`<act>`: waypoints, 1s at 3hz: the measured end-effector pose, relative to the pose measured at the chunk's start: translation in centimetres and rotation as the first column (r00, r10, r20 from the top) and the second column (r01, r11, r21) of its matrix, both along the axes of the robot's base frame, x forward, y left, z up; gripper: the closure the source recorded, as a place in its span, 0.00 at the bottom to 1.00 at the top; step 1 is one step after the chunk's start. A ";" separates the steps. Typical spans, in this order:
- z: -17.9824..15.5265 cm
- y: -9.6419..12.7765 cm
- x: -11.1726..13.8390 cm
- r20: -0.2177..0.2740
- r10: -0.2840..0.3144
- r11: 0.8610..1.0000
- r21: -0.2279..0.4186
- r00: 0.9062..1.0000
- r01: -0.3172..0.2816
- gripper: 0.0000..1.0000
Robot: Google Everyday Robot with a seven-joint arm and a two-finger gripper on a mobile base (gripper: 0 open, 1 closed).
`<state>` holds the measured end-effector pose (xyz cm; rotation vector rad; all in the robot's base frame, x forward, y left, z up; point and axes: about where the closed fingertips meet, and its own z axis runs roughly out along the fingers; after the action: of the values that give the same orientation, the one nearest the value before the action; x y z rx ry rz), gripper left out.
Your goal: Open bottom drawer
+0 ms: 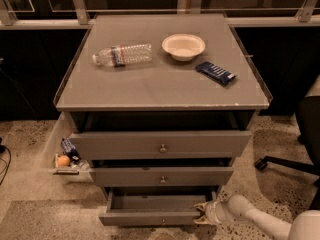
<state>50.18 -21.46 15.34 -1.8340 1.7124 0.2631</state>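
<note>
The cabinet top (150,91) bears a plastic bottle (122,55) on its side, a white bowl (183,46) and a dark packet (215,73).
</note>
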 end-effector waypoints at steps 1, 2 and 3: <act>0.0 0.2 0.0 -0.007 0.005 1.000 0.009 1.000 -0.005 0.35; -0.7 -0.5 -2.7 -0.029 0.022 1.000 0.019 0.999 -0.022 0.38; -0.6 -0.5 -3.6 -0.036 0.028 0.999 0.023 0.999 -0.027 0.61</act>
<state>46.56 -21.95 14.76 -1.8478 1.7030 0.3272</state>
